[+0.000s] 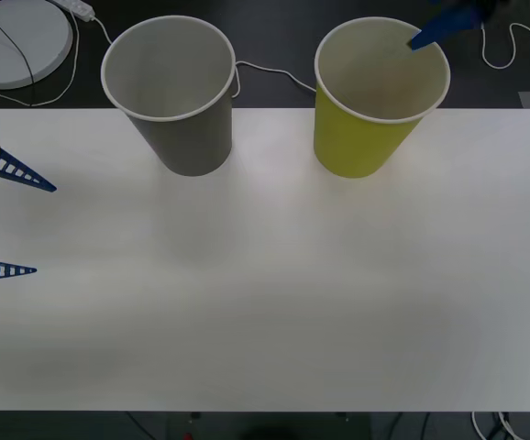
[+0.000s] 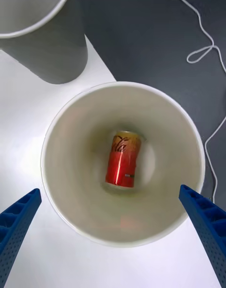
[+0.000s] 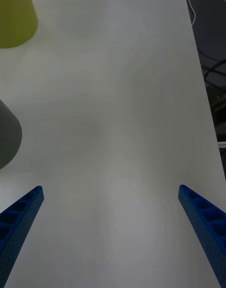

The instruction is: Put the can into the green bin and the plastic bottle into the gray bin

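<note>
The right gripper (image 2: 113, 250) hung above the green bin (image 1: 352, 147), jaws spread wide, holding nothing. The can (image 2: 123, 159) lay on its side in the bin's bottom (gold end toward the frame's top). The left gripper (image 1: 8, 220) waited at left edge, likewise wide open and empty, beside the gray bin (image 1: 187, 137).

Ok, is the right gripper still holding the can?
No: the can lies at the bottom of the green bin, with the right gripper open above it.

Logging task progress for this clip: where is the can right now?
The can lies at the bottom of the green bin, at the table's back edge, right of centre, directly beneath the open right gripper.
</note>
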Controlling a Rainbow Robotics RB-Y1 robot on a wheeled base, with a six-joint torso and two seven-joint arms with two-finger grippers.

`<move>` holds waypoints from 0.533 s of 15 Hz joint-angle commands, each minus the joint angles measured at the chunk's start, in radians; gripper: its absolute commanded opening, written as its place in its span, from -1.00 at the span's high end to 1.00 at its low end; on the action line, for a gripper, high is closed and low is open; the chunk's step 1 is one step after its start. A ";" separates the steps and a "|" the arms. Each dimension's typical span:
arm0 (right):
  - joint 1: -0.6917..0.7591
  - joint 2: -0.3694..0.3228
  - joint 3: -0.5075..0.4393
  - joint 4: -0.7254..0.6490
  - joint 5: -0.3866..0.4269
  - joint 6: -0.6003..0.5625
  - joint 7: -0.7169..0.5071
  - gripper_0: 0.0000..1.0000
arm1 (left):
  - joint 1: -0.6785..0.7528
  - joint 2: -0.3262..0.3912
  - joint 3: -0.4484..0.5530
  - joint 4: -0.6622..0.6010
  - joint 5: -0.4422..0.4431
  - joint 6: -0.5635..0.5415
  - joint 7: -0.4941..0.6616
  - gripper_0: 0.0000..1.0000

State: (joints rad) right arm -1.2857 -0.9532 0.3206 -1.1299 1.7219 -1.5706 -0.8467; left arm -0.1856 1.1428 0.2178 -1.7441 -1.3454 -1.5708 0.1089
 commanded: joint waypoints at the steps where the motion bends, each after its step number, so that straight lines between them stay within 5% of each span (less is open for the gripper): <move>1: 0.054 -0.064 -0.057 -0.016 -0.102 0.000 0.100 -1.00 | 0.000 0.000 0.000 0.000 0.000 0.000 0.000 -1.00; 8: 0.444 -0.188 -0.377 -0.298 -0.260 0.000 0.186 -1.00 | 0.000 0.000 0.000 0.000 0.000 0.000 0.000 -1.00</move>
State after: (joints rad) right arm -0.8836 -1.1383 -0.0150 -1.4016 1.4709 -1.5708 -0.6667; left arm -0.1856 1.1428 0.2178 -1.7442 -1.3453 -1.5708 0.1089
